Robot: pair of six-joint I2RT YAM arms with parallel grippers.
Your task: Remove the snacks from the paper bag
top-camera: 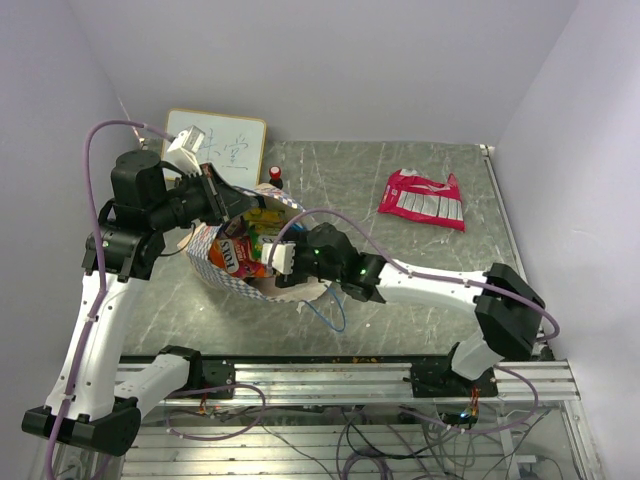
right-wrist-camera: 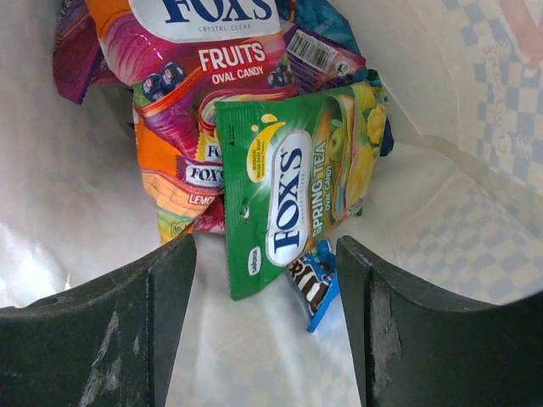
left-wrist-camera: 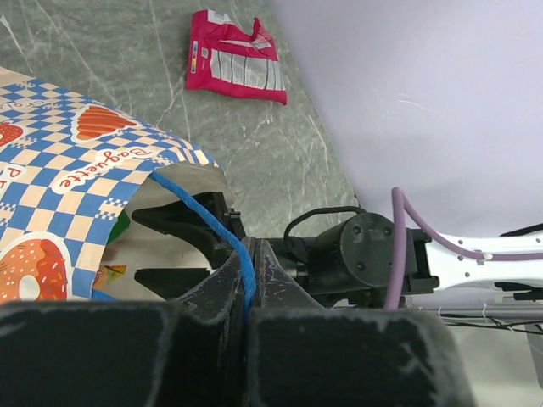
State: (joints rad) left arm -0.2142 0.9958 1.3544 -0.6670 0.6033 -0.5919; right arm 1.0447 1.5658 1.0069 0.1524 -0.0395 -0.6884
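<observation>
While left fingers (left-wrist-camera: 214, 292) pinch cord (left-wrist-camera: 212, 218), right fingers (right-wrist-camera: 170, 326) (parted) flank green packet (right-wrist-camera: 284, 199).

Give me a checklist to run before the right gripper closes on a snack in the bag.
1. Bag hold: left gripper shut on the blue cord handle of the paper bag: ok.
2. Reach: right gripper inside the bag, jaws apart: ok.
3. Target: green packet has its lower end between the jaws: ok.
4. Single packet in the jaws' path: not ok, a blue packet pokes out beneath the green one.
5. Contact: fingers touching the green packet: cannot tell.
</observation>
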